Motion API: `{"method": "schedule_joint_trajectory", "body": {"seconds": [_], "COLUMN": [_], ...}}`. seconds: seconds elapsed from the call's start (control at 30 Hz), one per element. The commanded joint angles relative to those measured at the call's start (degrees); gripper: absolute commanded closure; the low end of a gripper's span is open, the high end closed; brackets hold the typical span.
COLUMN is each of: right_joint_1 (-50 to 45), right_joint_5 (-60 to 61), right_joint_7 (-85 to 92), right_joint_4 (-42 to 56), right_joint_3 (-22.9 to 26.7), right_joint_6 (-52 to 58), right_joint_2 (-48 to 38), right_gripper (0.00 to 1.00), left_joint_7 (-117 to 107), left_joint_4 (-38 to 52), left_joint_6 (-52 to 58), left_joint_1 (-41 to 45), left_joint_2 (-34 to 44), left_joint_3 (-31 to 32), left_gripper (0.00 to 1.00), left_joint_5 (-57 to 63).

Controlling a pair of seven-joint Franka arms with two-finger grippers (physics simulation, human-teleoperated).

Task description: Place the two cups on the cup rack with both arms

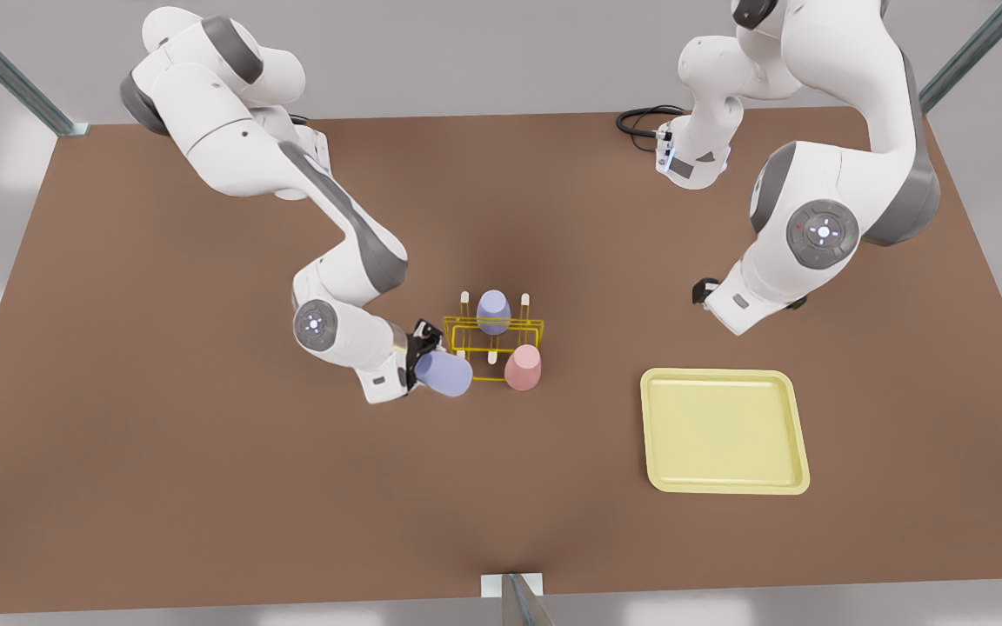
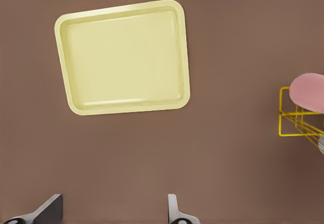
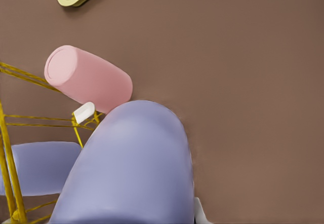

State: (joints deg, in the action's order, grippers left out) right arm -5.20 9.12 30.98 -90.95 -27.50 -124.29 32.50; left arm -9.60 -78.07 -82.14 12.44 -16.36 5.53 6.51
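Note:
The yellow cup rack (image 1: pixel 492 339) stands mid-table. One lavender cup (image 1: pixel 493 311) sits upside down on a back peg, and the pale pink cup (image 1: pixel 523 367) sits upside down on a front peg. My right gripper (image 1: pixel 424 348), on the arm at the front view's left, is shut on a second lavender cup (image 1: pixel 444 372), tilted on its side just off the rack's front corner. In the right wrist view this held cup (image 3: pixel 136 168) is close up, beside a bare white peg tip (image 3: pixel 83 111) and the pink cup (image 3: pixel 88 79). My left gripper (image 1: pixel 705 291) waits open (image 2: pixel 111 216) above bare table.
A flat pale-yellow tray (image 1: pixel 649 435) lies at the front view's right, in front of the left gripper (image 2: pixel 185 57). A black cable (image 1: pixel 640 122) loops at the table's back edge. The rack's edge (image 2: pixel 293 122) and the pink cup (image 2: pixel 309 91) show in the left wrist view.

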Motion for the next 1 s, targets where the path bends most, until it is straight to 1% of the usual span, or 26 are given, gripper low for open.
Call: {"method": "schedule_joint_trajectory", "body": {"seconds": [0.0,0.07,0.17,0.4,0.43,0.47,0.5,0.53,0.67,0.7,0.77,0.83,0.87,0.9,0.93,0.97], "right_joint_1": [-0.2,-0.6,-0.4,-1.6,-1.7,-1.8,-1.8,-2.0,-2.0,-2.1,-2.0,0.4,0.8,1.6,1.5,1.7], "right_joint_5": [-0.2,-0.2,-0.3,-0.5,-0.5,-0.5,-0.5,-0.4,-0.5,-0.4,-0.2,-1.0,-2.1,-5.5,-14.6,-24.2], "right_joint_7": [-0.3,-0.2,0.0,0.6,0.2,0.0,0.0,0.4,0.3,0.2,0.1,-0.7,-4.9,-14.9,-26.7,-31.0], "right_joint_4": [0.0,0.0,0.1,0.2,0.2,0.3,0.7,2.4,3.9,6.1,13.1,19.6,22.5,22.5,22.6,22.5], "right_joint_3": [-0.2,-0.2,-0.2,-0.2,-0.1,-0.1,-0.1,-0.1,-0.2,-0.1,0.5,1.0,4.9,9.7,12.3,12.4], "right_joint_6": [3.0,3.3,6.8,7.7,7.7,7.7,7.7,7.7,8.8,11.0,19.3,27.7,32.2,35.7,40.7,42.9], "right_joint_2": [0.0,0.0,-0.1,1.0,1.0,1.3,1.3,2.6,2.9,3.1,3.1,2.4,1.6,-0.6,-1.9,-3.2], "right_gripper": [0.25,0.25,0.25,0.26,0.24,0.02,0.00,0.00,0.01,0.01,0.01,0.01,0.02,0.03,0.01,0.00], "left_joint_7": [2.5,2.5,2.5,2.4,2.4,2.4,2.4,2.4,2.4,2.4,2.5,2.6,2.8,2.9,2.9,3.0], "left_joint_4": [0.0,0.1,0.2,0.6,0.6,0.6,0.6,0.6,1.3,1.3,1.3,1.4,1.6,1.7,1.7,1.6], "left_joint_6": [-0.1,-0.1,-0.7,-0.6,-0.7,-0.7,-0.7,-0.7,-1.0,-1.0,-1.0,-1.0,-1.0,-0.9,-0.2,0.3], "left_joint_1": [-0.1,-0.1,-0.1,-0.1,-0.1,-0.1,-0.1,-0.1,-0.1,-0.2,-0.3,-0.4,-0.8,-0.8,-1.5,-2.5], "left_joint_2": [0.0,0.0,-0.1,-0.9,-1.1,-1.2,-1.2,-1.3,-1.9,-1.9,-1.9,-1.8,-1.8,-1.8,-1.7,-1.7], "left_joint_3": [0.0,0.0,-0.1,-0.1,-0.1,-0.1,-0.1,-0.1,-0.1,-0.1,-0.2,-0.2,-0.2,-0.2,-0.2,-0.2], "left_gripper": [0.00,0.00,0.00,0.00,0.00,0.00,0.00,0.00,0.00,0.00,0.00,0.00,0.00,0.00,0.00,0.00], "left_joint_5": [0.1,0.2,0.2,0.2,0.3,0.3,0.3,0.3,0.3,0.3,0.3,0.1,-0.1,-0.1,-1.4,-2.6]}}
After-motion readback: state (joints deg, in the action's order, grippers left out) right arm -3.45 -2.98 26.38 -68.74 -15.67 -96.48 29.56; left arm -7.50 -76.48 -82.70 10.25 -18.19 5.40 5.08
